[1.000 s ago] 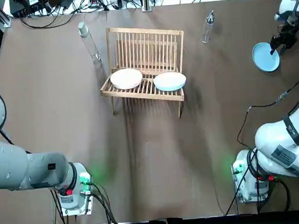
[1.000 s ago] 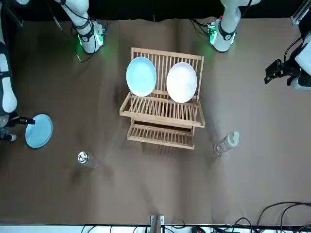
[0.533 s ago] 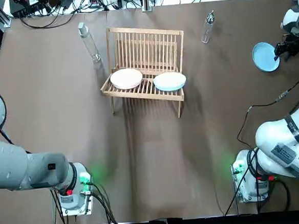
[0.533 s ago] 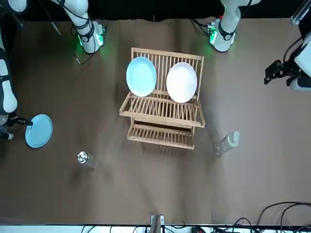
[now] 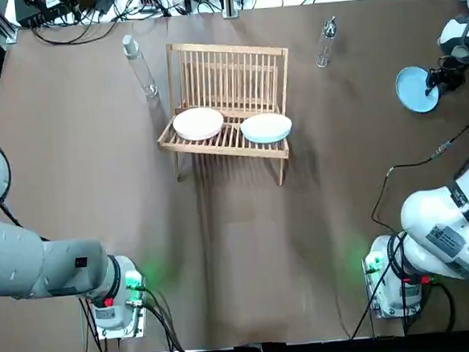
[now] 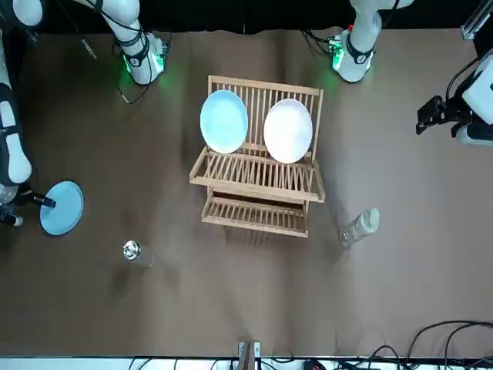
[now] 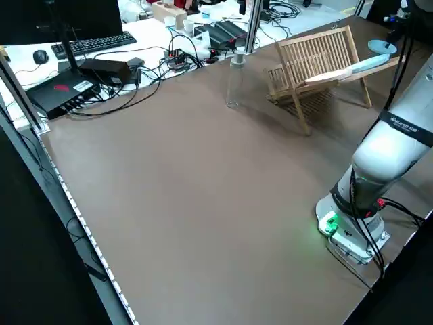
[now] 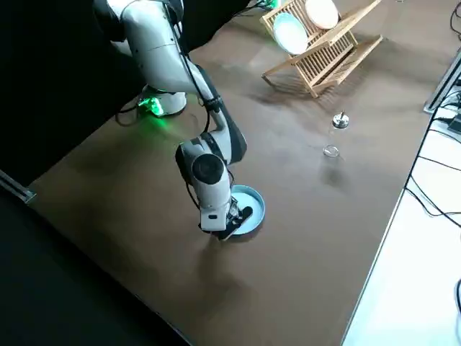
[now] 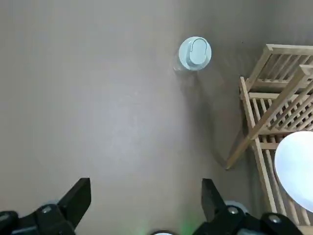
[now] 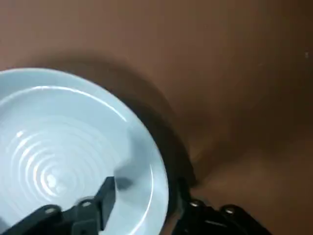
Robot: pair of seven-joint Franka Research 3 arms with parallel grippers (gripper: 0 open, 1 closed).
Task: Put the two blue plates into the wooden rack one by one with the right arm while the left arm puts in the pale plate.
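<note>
The wooden rack [image 5: 229, 96] [image 6: 258, 166] holds the pale plate [image 5: 199, 123] [image 6: 288, 130] and one blue plate [image 5: 266, 128] [image 6: 224, 121], side by side. A second blue plate [image 5: 416, 89] [image 6: 62, 207] [image 8: 246, 207] lies on the table at the far right. My right gripper [image 5: 435, 80] [image 6: 31, 202] [image 10: 146, 205] is low at that plate's rim [image 10: 164, 191], open, one finger over the plate and one outside it. My left gripper [image 6: 443, 116] [image 9: 144, 215] hangs open and empty, high over the table's left side.
A tall clear bottle [image 5: 140, 67] [image 9: 194, 53] stands left of the rack, and a small bottle [image 5: 326, 42] [image 8: 335, 122] stands to its right. Cables run along the far edge. The right arm's cable [image 5: 427, 161] trails beside the loose plate.
My right gripper has come down and shifted onto the rim of the loose blue plate. The plate, the rack and the left arm have hardly moved.
</note>
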